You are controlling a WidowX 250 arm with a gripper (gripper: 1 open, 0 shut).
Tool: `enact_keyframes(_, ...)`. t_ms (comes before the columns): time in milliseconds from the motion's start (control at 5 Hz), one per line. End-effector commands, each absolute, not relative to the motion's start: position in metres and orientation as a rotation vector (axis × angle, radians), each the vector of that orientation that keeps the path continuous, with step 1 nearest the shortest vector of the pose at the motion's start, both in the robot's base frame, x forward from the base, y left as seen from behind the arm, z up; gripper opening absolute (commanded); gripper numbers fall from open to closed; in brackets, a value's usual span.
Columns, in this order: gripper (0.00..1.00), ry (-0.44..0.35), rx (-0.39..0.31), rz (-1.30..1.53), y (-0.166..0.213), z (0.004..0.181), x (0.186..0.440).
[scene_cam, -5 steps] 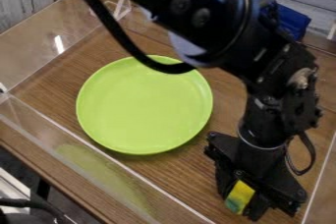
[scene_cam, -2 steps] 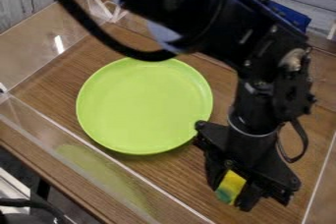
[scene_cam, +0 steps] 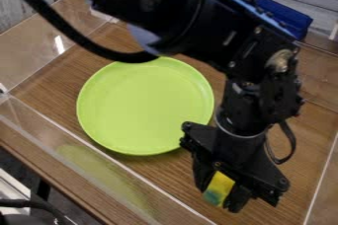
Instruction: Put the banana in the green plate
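Note:
The green plate (scene_cam: pixel 138 106) lies flat on the wooden table, left of centre, with nothing on it. My black gripper (scene_cam: pixel 219 190) points down to the right of the plate's near rim, just off the plate. Between its fingers sits the banana (scene_cam: pixel 218 188); only a short yellow piece with a greenish end shows, the rest is hidden by the jaws. The gripper is shut on it and holds it a little above the table.
The black arm (scene_cam: pixel 199 32) reaches in from the upper left and crosses over the plate's far side. Clear plastic walls (scene_cam: pixel 53 145) ring the wooden table (scene_cam: pixel 158 185). A blue object (scene_cam: pixel 284 17) sits at the back right.
The gripper, still holding the banana, has shifted left toward the plate and lifted slightly. The arm has swung with it. The plate has not moved.

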State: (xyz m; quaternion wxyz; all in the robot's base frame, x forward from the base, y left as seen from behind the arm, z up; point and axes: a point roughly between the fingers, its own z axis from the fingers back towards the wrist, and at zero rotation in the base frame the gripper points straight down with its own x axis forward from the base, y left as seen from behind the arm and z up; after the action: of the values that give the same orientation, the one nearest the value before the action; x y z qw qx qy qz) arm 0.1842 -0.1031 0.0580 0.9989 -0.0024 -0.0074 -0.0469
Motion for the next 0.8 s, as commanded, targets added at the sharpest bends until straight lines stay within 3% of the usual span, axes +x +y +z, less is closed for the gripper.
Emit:
enact_keyframes(0,0.0,-0.057,-0.013,-0.159,-0.113,0.074,0.192)
enact_keyframes(200,0.0,-0.062,-0.009,-0.16,-0.115,0.084,0.199)
enact_keyframes(400,0.0,-0.059,0.01,-0.179,-0.112,0.109,0.207)
enact_keyframes(600,0.0,-0.067,0.043,-0.191,-0.089,0.145,0.213)
